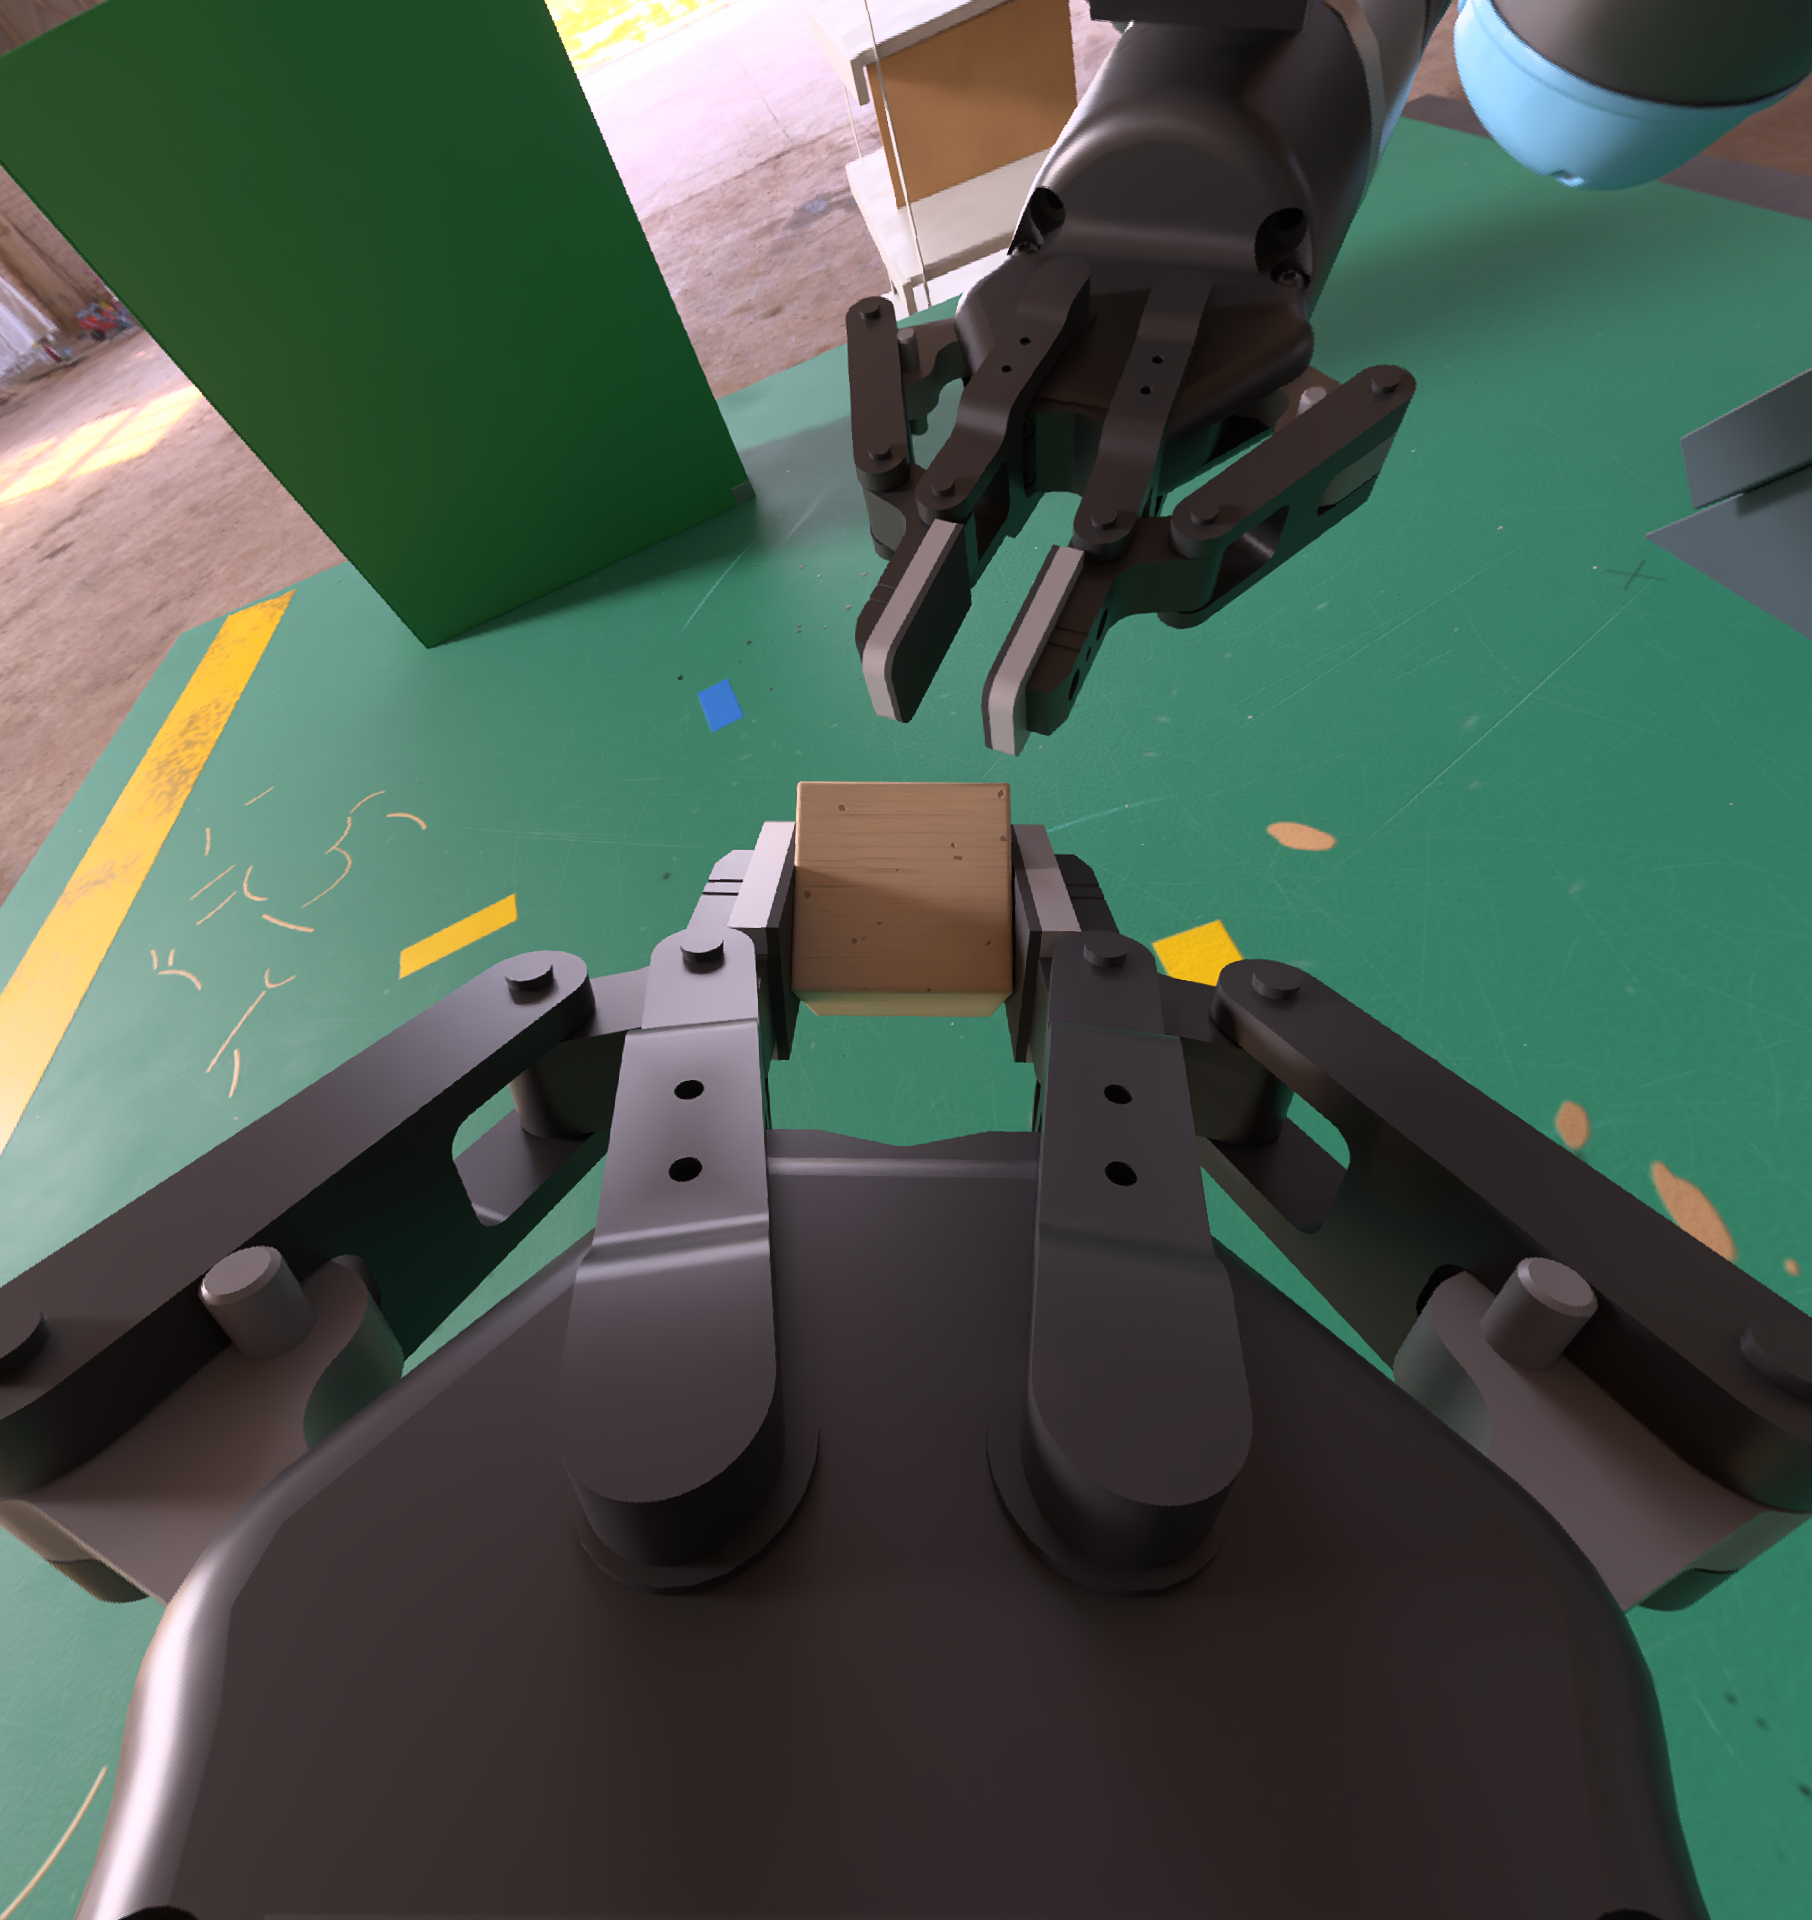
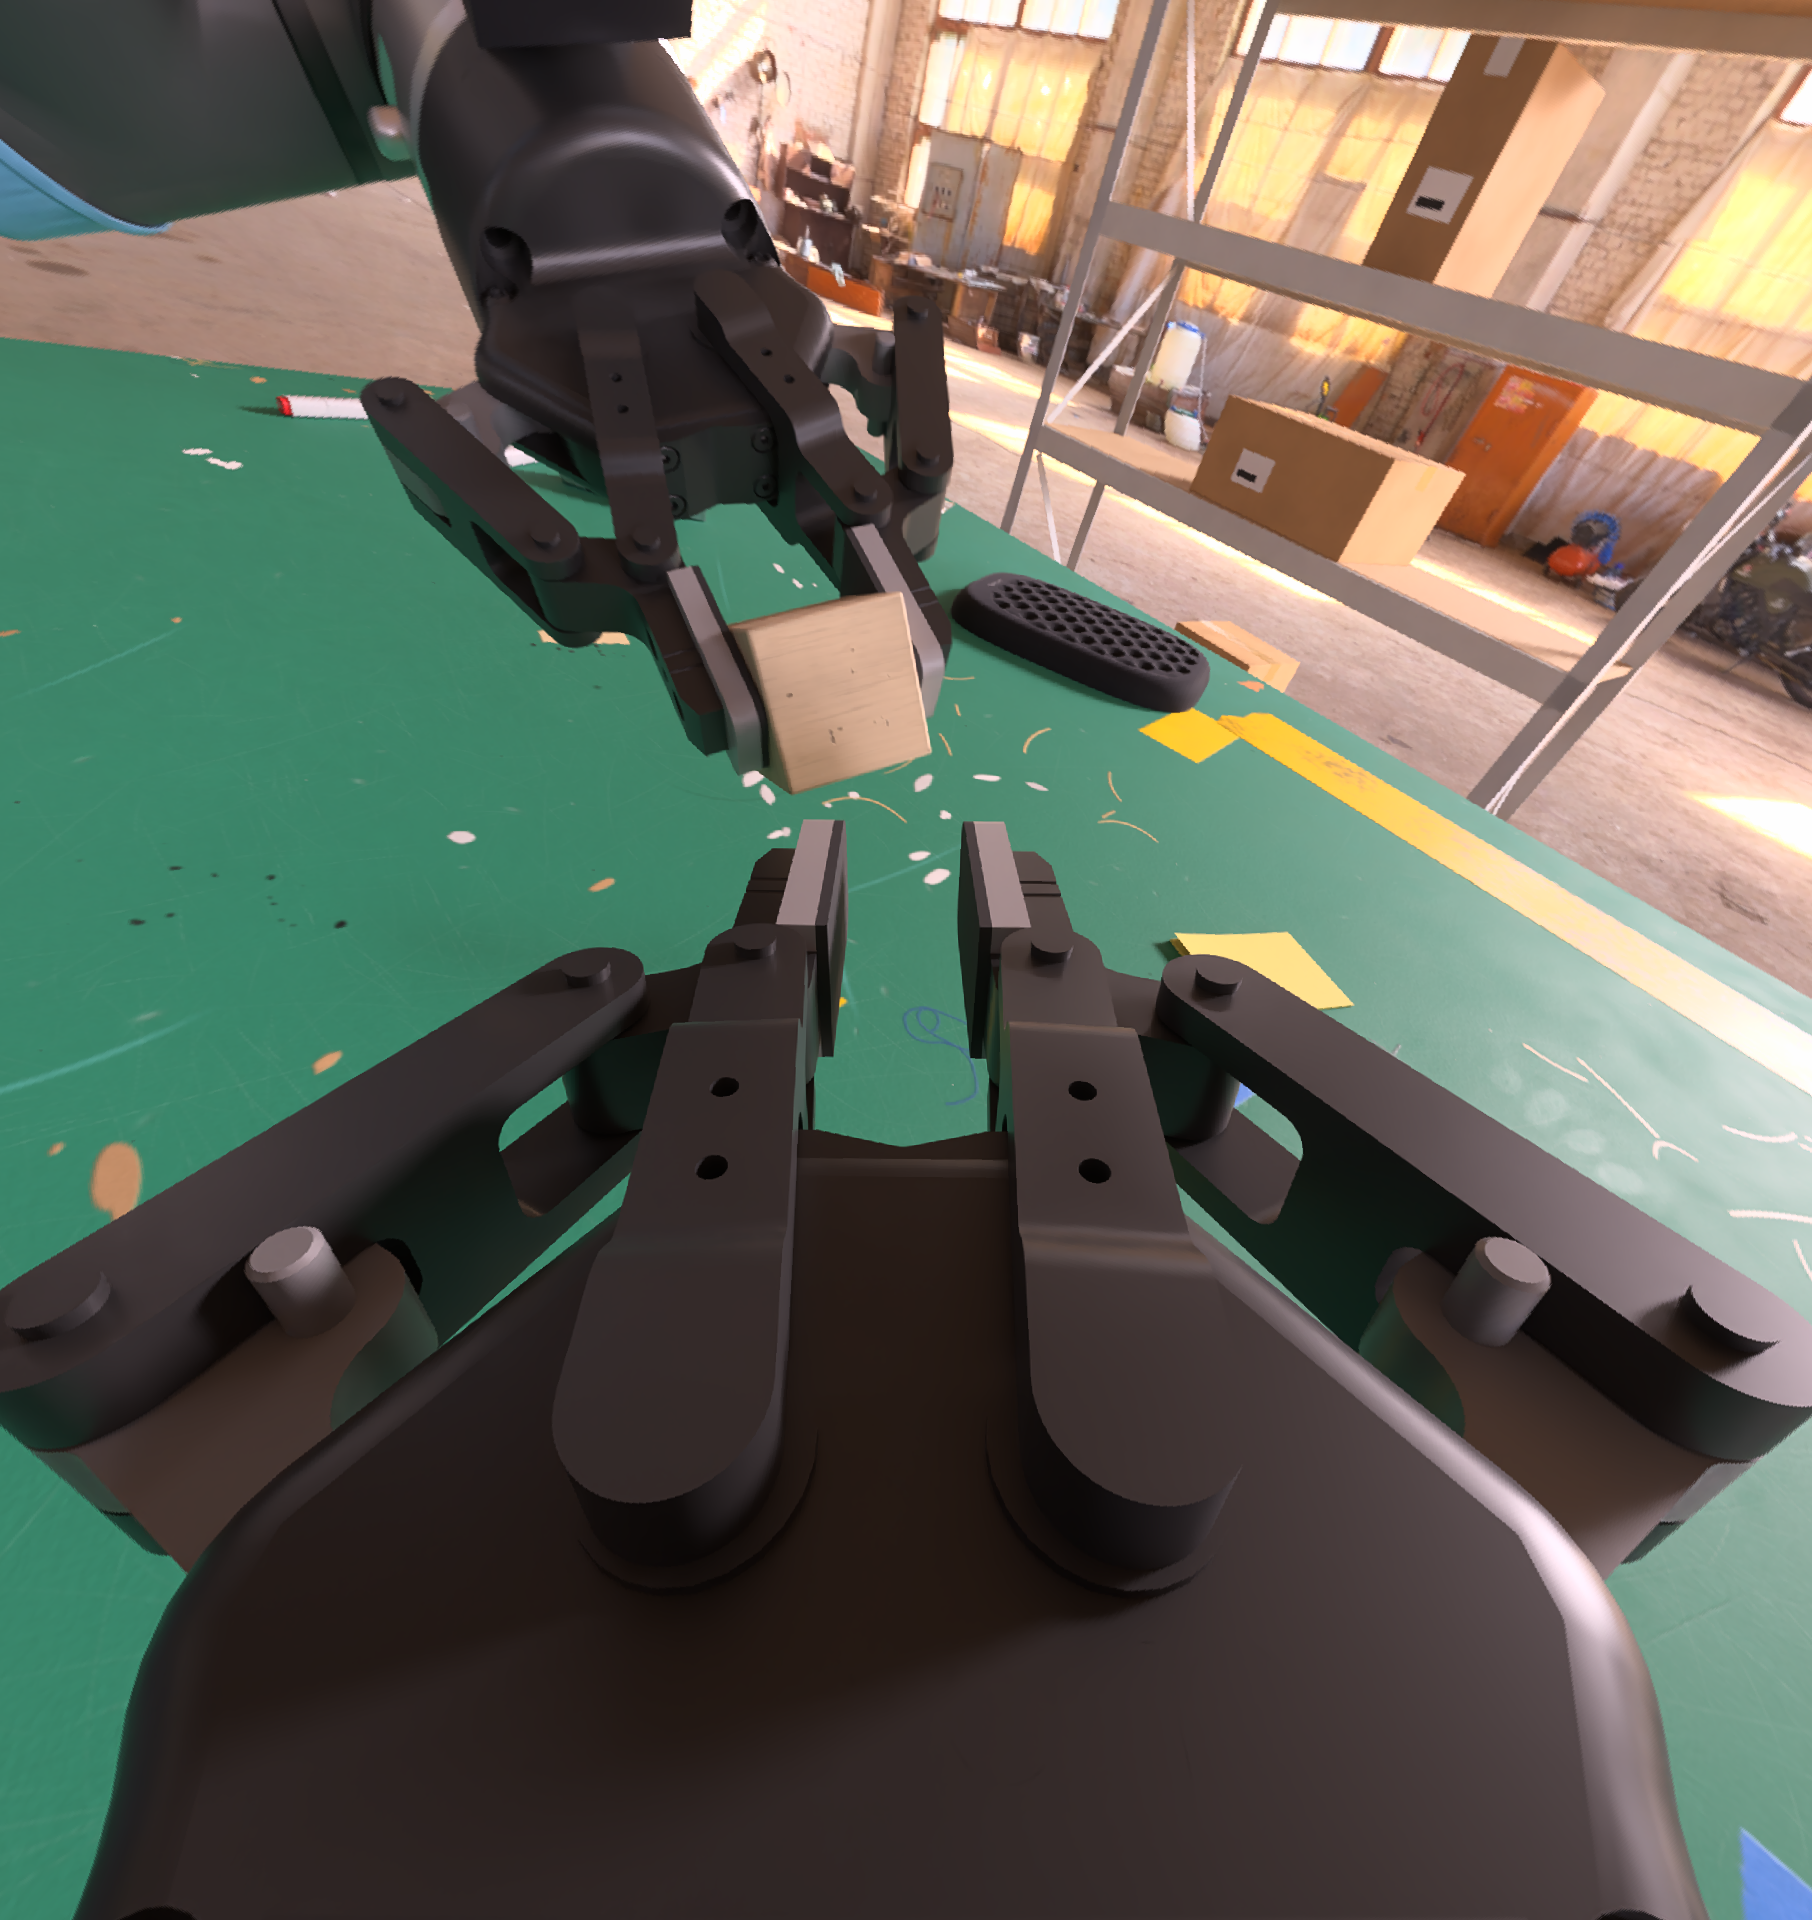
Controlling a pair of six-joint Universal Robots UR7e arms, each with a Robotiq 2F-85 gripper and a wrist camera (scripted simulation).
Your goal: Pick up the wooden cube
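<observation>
Green table (image 1: 1504, 727), left hand (image 1: 903, 914) clamping wooden cube (image 1: 902, 894), right hand (image 2: 902, 883) parted, empty, vented pad (image 2: 1084, 641) right-view only

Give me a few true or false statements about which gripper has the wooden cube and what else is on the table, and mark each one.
1. The left gripper is shut on the wooden cube. True.
2. The right gripper also holds a cube. False: nothing sits between its fingers.
3. A black perforated oval object lies on the green table. True.
4. The cube is red plastic. False: it is pale wood.
5. The two grippers touch. False: a gap separates their tips.
</observation>
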